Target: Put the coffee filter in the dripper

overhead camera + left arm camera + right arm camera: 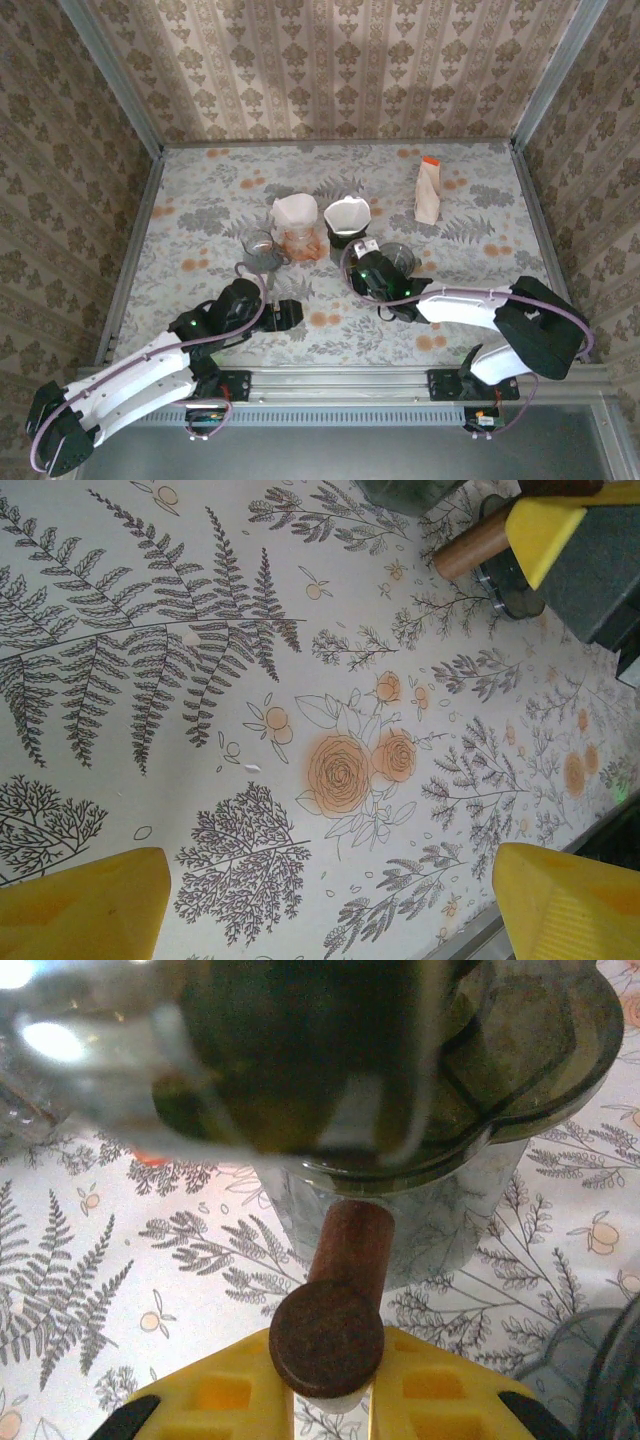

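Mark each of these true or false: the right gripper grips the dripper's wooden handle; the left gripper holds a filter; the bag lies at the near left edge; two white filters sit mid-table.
1. The right gripper is shut on the wooden handle of the glass dripper. True.
2. The left gripper holds a filter. False: it is open and empty above the tablecloth.
3. The bag lies at the near left edge. False: it is far right.
4. Two white filters sit mid-table. True: one beside the other.
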You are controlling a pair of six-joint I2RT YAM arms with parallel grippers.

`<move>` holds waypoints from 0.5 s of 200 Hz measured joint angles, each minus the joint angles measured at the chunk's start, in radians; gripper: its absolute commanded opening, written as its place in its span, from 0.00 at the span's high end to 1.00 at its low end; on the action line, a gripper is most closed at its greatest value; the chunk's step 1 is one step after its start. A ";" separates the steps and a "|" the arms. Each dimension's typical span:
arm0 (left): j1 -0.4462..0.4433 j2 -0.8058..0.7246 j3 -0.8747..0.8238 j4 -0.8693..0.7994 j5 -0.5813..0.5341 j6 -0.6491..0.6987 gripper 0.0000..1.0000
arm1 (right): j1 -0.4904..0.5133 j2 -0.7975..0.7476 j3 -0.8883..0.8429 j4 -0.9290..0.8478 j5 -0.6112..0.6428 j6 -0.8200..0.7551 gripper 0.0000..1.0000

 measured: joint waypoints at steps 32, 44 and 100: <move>0.000 -0.004 0.000 0.000 -0.003 0.000 0.15 | -0.004 0.021 0.011 0.013 -0.003 0.000 0.68; 0.000 -0.004 0.000 -0.002 -0.003 0.000 0.15 | -0.004 0.023 0.011 0.012 -0.007 0.003 0.64; 0.000 -0.004 0.000 -0.015 -0.003 0.000 0.15 | -0.004 0.014 0.002 0.010 -0.013 0.004 0.51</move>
